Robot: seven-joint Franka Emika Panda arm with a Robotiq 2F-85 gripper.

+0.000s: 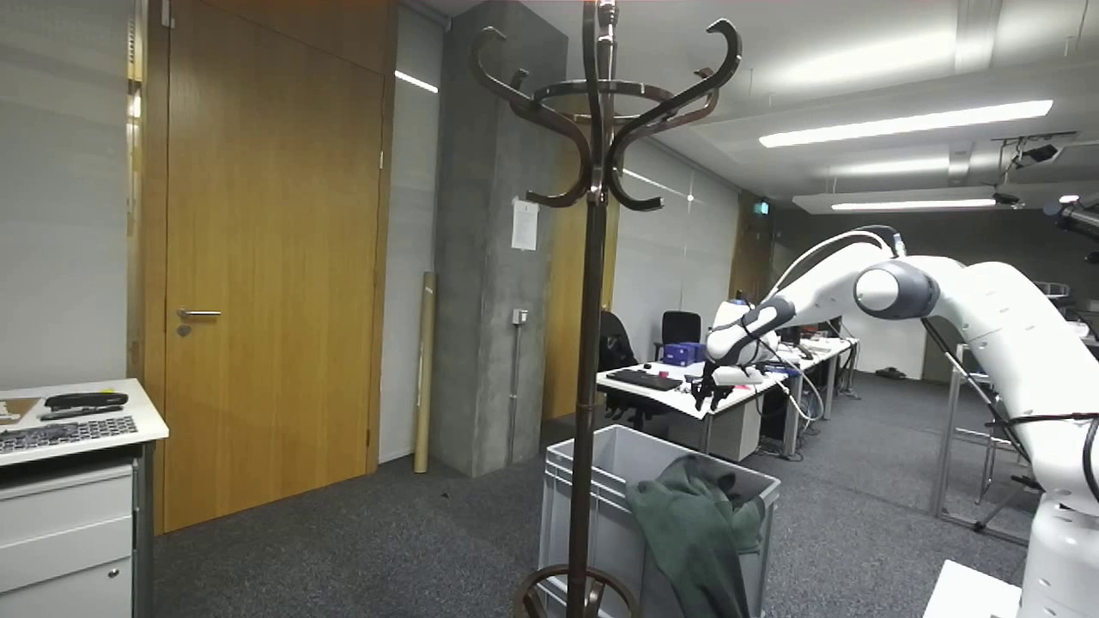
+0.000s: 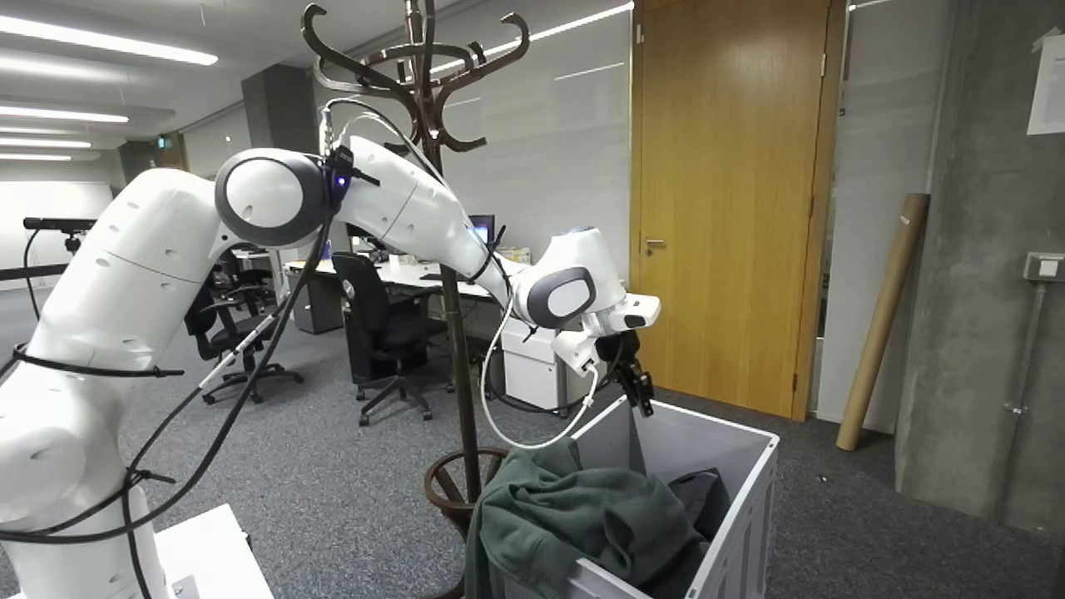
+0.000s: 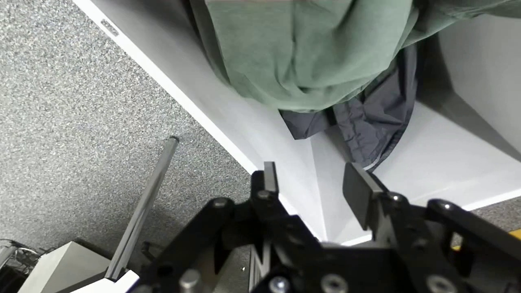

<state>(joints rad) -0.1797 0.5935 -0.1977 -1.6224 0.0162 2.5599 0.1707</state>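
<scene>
Nearest the wrist camera, a black jointed metal gripper [image 3: 312, 176] fills the foreground, its jaws parted with nothing between them. Beyond them is a grey plastic rectangular crate [image 3: 256, 138]; the jaws hang over it near a corner, apart from the cloth, though how high above the rim is hard to tell. A dark green fabric garment [image 3: 313, 57] lies bunched partly inside, and in both exterior views some of it drapes over the rim and down the outside wall. From under it shows a dark grey thin fabric piece [image 3: 370, 126] with crinkled folds, resting within the crate. A tall glossy dark brown coat stand [image 1: 590, 343] with curved hooks rises beside the crate.

Judging by the empty jaws and their place above the crate, the step in hand looks like positioning ahead of any grip. Taking hold of the green garment would call for a shift across from the corner, a descent until the jaws straddle a raised fold, then closing. Loose cloth would probably sag, so a thick pinch seems wiser than a thin edge.
</scene>
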